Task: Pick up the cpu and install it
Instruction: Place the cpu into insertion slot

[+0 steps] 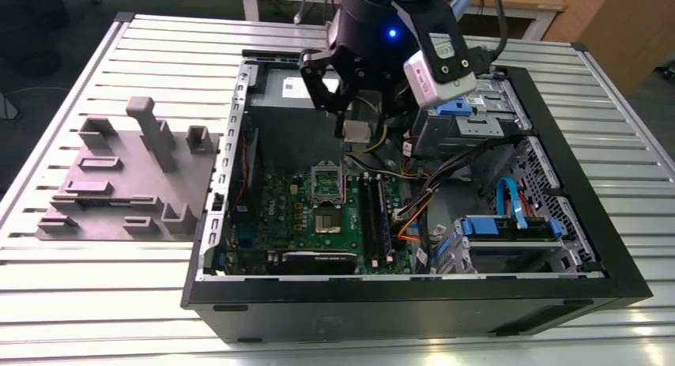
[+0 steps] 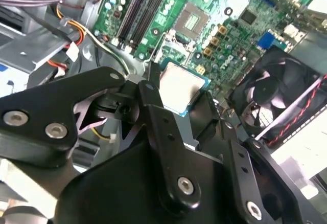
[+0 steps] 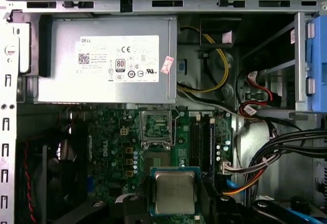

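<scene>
hand clamping cpu edges, clear above motherboard

tool gripping cpu | green motherboard beyond | black fan beside

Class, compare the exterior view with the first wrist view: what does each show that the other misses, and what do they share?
Exterior view's extras: the grey rack on the slatted table. First wrist view's extras: the pink sticker on the power supply box. Shared: the cpu gripped by the end effector over the green motherboard.
</scene>
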Available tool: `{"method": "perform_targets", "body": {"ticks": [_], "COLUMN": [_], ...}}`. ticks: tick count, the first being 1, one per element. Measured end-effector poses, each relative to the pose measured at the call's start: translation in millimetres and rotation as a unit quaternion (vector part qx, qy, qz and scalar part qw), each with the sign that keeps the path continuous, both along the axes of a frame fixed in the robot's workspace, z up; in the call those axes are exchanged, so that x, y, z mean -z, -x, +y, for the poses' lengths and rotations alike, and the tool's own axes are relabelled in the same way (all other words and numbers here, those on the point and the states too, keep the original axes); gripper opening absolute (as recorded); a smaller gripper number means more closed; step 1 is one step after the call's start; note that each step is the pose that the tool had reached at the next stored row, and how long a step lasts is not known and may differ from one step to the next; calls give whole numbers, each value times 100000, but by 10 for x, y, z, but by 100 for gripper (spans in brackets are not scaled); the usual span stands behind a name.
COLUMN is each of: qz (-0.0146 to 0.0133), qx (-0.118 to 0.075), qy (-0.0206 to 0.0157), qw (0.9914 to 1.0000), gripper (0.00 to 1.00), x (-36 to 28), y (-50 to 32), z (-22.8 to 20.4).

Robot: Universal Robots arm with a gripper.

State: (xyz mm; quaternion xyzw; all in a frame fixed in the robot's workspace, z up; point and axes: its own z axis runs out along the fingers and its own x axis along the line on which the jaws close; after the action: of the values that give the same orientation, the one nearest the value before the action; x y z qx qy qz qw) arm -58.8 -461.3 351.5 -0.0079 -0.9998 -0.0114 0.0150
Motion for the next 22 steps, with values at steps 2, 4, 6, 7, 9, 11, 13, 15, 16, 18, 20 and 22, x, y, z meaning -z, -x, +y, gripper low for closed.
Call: {"method": "perform_targets", "body": {"ticks": [2, 4, 6, 7, 9, 11, 13, 15, 16, 18, 20, 22], "qz": [-35, -31, -33, -34, -30, 6, 19, 18, 48, 239, 257, 250], "qx": [-6, -3, -21, -90, -184, -278, -333, -516, -688, -951, -1030, -1027], "qy": [28, 84, 84, 82, 101, 69, 91, 83, 82, 96, 94, 70], "qw": [100000, 100000, 100000, 100000, 100000, 100000, 99999, 99999, 99998, 99995, 99994, 99994], "gripper": [47, 47, 47, 47, 47, 47, 47, 47, 47, 47, 47, 47], "x": [33, 67, 105, 123, 155, 178, 211, 248, 266, 301, 337, 377], "y": [0, 1, 0, 1, 8, 19, 85, 134, 141, 141, 141, 141], "z": [-3, -4, -4, -4, -17, -35, -35, -36, -39, -74, -127, -150]}}
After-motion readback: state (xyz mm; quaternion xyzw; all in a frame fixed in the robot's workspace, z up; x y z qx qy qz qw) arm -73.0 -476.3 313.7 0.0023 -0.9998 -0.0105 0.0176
